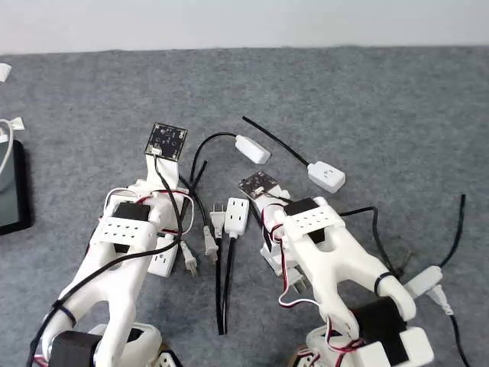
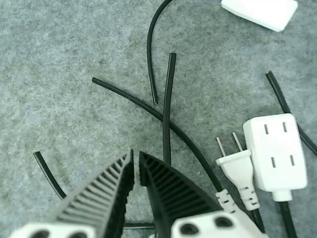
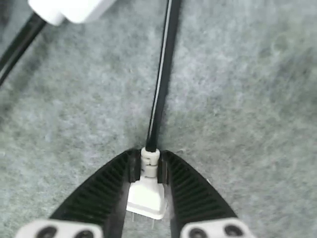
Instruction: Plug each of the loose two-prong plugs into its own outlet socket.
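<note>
My left gripper [image 2: 136,159] is shut with nothing in it, low over the grey carpet among black cable ends. Just beside it a white two-prong plug [image 2: 238,170] lies next to a white outlet block [image 2: 275,151], prongs free; the same plug [image 1: 216,219] and block [image 1: 237,215] lie between the two arms. My right gripper [image 3: 146,171] is shut on another white two-prong plug [image 3: 146,192], whose black cable [image 3: 161,84] runs straight away from it. A third plug [image 1: 187,261] lies beside an outlet block [image 1: 161,258] under the left arm.
Two more white outlets [image 1: 253,149] [image 1: 326,176] lie farther back on cables. Another white plug [image 1: 432,284] lies at the right edge. A dark tablet [image 1: 11,187] sits at the far left. Loose black cables [image 1: 222,294] run between the arms.
</note>
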Robot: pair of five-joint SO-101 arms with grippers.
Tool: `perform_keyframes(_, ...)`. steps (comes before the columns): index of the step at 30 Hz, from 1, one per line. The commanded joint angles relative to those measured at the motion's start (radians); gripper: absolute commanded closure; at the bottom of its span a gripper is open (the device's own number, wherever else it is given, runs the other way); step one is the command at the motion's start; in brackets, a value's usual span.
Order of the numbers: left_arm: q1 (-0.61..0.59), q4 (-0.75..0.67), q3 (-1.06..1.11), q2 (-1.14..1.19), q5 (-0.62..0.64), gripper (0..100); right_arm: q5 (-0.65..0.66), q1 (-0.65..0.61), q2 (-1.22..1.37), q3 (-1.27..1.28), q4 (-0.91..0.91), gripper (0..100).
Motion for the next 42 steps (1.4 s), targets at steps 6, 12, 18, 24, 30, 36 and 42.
perform_keyframes(6,0.011,-0.021,-0.018,-0.031,-0.003,99,-0.015,-0.005,-0.018,-0.008,-0.007,99.1)
perform_keyframes(12,0.038,-0.018,-0.021,-0.025,0.014,99,-0.074,0.073,-0.193,-0.103,0.114,99.1)
perform_keyframes(18,0.044,0.051,-0.082,0.031,0.057,99,-0.146,0.088,-0.486,-0.184,0.183,99.1)
perform_keyframes(24,0.044,0.247,-0.335,0.331,0.015,99,-0.173,-0.004,-0.648,-0.264,0.185,99.1)
perform_keyframes(30,0.091,0.385,-0.390,0.400,-0.203,99,-0.173,-0.170,-0.631,-0.256,0.134,99.1)
perform_keyframes(36,0.155,0.345,-0.226,0.238,-0.315,99,-0.180,-0.177,-0.513,-0.255,0.090,99.1)
perform_keyframes(42,0.193,0.258,-0.039,0.014,-0.325,99,-0.181,-0.217,-0.450,-0.259,0.088,99.1)
